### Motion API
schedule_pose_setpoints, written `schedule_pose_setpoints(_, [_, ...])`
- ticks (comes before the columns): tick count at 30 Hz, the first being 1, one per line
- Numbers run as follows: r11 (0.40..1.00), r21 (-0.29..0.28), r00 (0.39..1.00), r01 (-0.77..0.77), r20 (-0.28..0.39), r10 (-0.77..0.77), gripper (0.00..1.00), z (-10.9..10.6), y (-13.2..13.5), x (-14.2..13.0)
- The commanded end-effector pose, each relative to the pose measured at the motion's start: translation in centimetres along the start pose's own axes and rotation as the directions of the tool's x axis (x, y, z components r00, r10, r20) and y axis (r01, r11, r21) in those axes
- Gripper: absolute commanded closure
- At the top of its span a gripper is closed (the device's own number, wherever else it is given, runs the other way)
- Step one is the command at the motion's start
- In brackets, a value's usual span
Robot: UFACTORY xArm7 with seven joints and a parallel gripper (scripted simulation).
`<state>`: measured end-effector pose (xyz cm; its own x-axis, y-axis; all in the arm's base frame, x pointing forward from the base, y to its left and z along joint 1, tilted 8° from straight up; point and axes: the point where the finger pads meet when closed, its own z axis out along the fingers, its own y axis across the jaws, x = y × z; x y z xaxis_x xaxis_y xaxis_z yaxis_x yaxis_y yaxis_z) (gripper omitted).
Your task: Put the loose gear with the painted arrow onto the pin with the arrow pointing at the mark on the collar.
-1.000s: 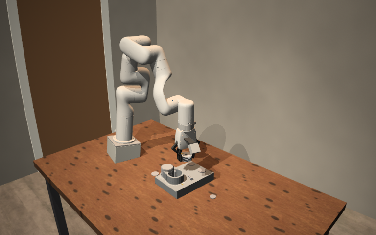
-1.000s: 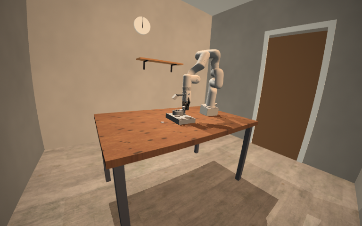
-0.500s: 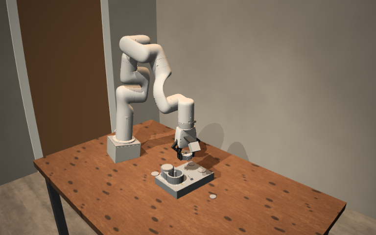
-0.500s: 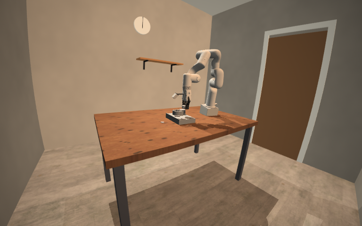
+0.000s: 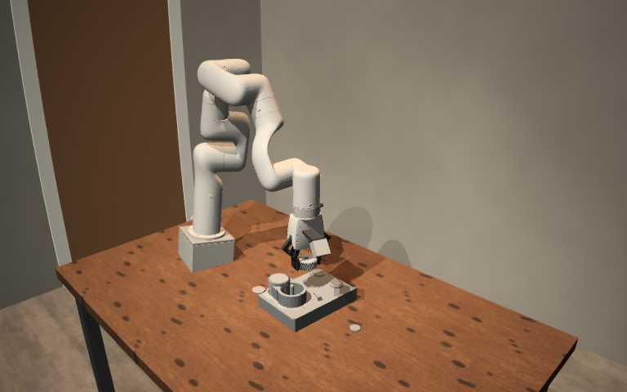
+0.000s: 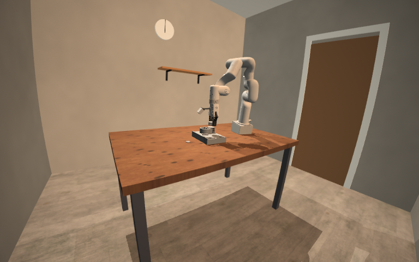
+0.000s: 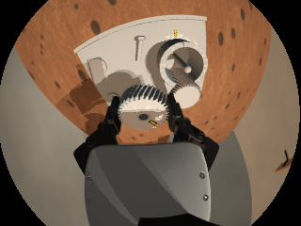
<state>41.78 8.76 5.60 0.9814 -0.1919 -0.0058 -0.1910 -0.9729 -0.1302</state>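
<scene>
The top view looks down at an angle from above one long side of the desk (image 5: pixel 415 351), fairly near, facing a grey wall and a brown door (image 5: pixel 106 115) behind the arm (image 5: pixel 259 138). The exterior view stands far back and low on the opposite side, near a desk corner, taking in the floor, a wall shelf (image 6: pixel 184 71), a clock (image 6: pixel 164 29) and the same door (image 6: pixel 336 105), now to the right. The wrist view rides on the arm just behind the end effector (image 7: pixel 146 113), looking down past it, very close. All three share the grey timing case (image 5: pixel 318 309) (image 6: pixel 213 140) (image 7: pixel 119 40) on the desk.
</scene>
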Motion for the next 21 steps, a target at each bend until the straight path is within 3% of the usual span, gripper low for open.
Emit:
schedule_pose_setpoints(1, [1.000,0.003,1.000,0.000,-0.003,0.000,1.00,-0.1,4.9,2.5])
schedule_pose_setpoints(4, [1.000,0.004,1.000,0.000,-0.003,0.000,1.00,-0.1,6.9,3.2])
schedule_pose_setpoints(21, [1.000,0.004,1.000,-0.028,-0.003,0.028,1.00,-0.1,6.8,3.3])
